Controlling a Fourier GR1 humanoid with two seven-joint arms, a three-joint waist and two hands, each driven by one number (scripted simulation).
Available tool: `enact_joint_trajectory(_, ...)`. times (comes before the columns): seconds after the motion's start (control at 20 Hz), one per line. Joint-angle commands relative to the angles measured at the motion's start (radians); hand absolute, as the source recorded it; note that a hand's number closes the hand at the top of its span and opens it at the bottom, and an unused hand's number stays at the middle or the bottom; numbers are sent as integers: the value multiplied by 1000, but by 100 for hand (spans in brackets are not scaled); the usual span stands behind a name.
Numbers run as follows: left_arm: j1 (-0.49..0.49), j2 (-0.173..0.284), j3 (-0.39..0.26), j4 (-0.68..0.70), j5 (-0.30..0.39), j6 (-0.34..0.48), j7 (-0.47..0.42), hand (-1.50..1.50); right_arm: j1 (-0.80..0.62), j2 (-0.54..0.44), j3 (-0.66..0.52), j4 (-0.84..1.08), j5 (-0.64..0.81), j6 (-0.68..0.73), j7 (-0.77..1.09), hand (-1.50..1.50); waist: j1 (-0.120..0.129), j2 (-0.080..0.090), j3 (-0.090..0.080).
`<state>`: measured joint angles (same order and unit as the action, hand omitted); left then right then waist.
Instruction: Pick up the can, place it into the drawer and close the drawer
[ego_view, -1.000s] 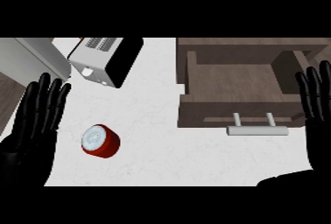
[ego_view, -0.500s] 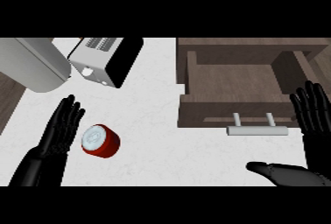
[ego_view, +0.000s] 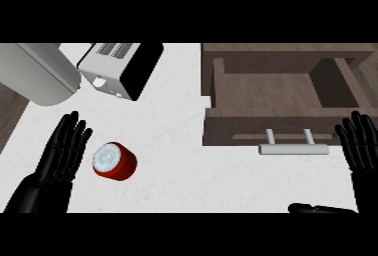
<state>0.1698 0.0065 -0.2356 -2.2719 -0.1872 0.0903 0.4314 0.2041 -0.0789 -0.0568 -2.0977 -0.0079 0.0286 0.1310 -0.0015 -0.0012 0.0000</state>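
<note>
The red can (ego_view: 114, 160) stands upright on the white surface (ego_view: 184, 125), at the near left, its pale lid facing up. The left hand (ego_view: 63, 150) sits just beside it on the left, fingers straight and close together, pointing toward the far side; whether the fingers touch the can's side cannot be told, and nothing is curled round it yet. The drawer (ego_view: 284, 92) is pulled open at the far right, its brown inside bare, with the pale handle (ego_view: 293, 148) on its near front. The right hand (ego_view: 362, 142) shows at the right edge, fingers straight and up, resting near the drawer's front corner. A toaster (ego_view: 118, 67) stands at the far left, next to a large grey appliance (ego_view: 33, 72). The grasp looks like the step in hand, and the risks lie there: flat fingers closing from one side could push the can rightward or tip it before the thumb gets behind it. The carry then has to cross well to the right, and the can must clear the drawer's front wall or it may knock against the rim. The resting right hand, near that front, could also get in the way.
</note>
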Motion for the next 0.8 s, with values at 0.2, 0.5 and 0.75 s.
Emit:
enact_joint_trajectory(0.2, -64, -4, 47, 45, 1, 23, 42, -150, 52, 8, -29, -30, -25, 41, -16, -150, -2, 0, 0)
enact_joint_trajectory(0.5, 72, 9, 65, 144, 57, -8, -172, -150, 65, 5, -76, -1, -41, 68, -68, -150, 0, 0, 0)
enact_joint_trajectory(0.75, -106, -5, 133, 330, 55, 19, -175, -150, 122, 12, -89, -7, -37, 101, -101, -150, -5, 1, 0)
